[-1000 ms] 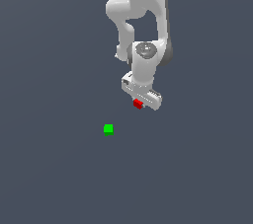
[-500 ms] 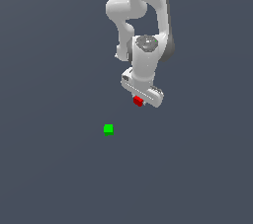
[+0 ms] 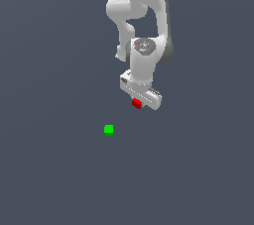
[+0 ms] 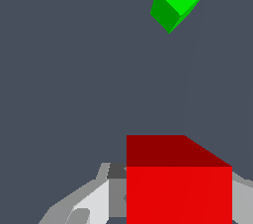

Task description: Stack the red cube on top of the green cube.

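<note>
Gripping the red cube [image 3: 136, 103] between its fingers, the hand [image 3: 139, 101] hangs above the gray floor [image 3: 49, 169] — the green cube [image 3: 108, 130] sits alone on the floor, apart, toward the exterior view's left.

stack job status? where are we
Done: the gripper is shut on the red cube, per the wrist view. In hand: carrying it. Left: the green cube sits bare and apart toward the exterior view's left; the red one must be placed on it and released.

Sim render: flat featureless grey-blue floor [image 3: 49, 169], no room details.
</note>
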`<state>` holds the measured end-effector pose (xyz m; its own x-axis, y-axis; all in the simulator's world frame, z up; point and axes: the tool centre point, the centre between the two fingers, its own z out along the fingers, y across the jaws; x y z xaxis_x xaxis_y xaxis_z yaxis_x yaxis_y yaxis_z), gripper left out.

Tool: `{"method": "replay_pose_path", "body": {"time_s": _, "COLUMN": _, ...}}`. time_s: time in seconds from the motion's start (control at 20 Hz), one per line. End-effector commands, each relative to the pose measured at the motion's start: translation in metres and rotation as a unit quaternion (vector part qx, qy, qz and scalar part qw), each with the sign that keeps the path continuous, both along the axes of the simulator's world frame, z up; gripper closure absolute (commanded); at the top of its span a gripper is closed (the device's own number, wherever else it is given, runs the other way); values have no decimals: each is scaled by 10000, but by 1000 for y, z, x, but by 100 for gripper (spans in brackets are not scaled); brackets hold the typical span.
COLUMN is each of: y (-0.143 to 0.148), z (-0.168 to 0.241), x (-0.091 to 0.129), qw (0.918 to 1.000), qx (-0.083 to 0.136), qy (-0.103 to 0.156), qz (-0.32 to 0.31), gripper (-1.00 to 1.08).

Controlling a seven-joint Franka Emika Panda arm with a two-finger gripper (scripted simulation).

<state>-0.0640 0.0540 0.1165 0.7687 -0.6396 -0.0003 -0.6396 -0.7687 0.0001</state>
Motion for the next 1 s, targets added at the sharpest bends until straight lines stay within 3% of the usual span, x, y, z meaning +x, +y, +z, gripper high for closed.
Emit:
{"method": "replay_pose_path", "body": {"time_s": 0.0, "y": -10, "z": -4, "x": 6, "qw": 10000, "qx": -3, "qy": -1, "qz": -5, "gripper": 108}}
{"method": "replay_pose_path", "body": {"time_s": 0.95, "y": -121, "z": -50, "x": 87, "qw": 10000, "qx": 0, "qy": -2, "qz": -3, "gripper": 108}}
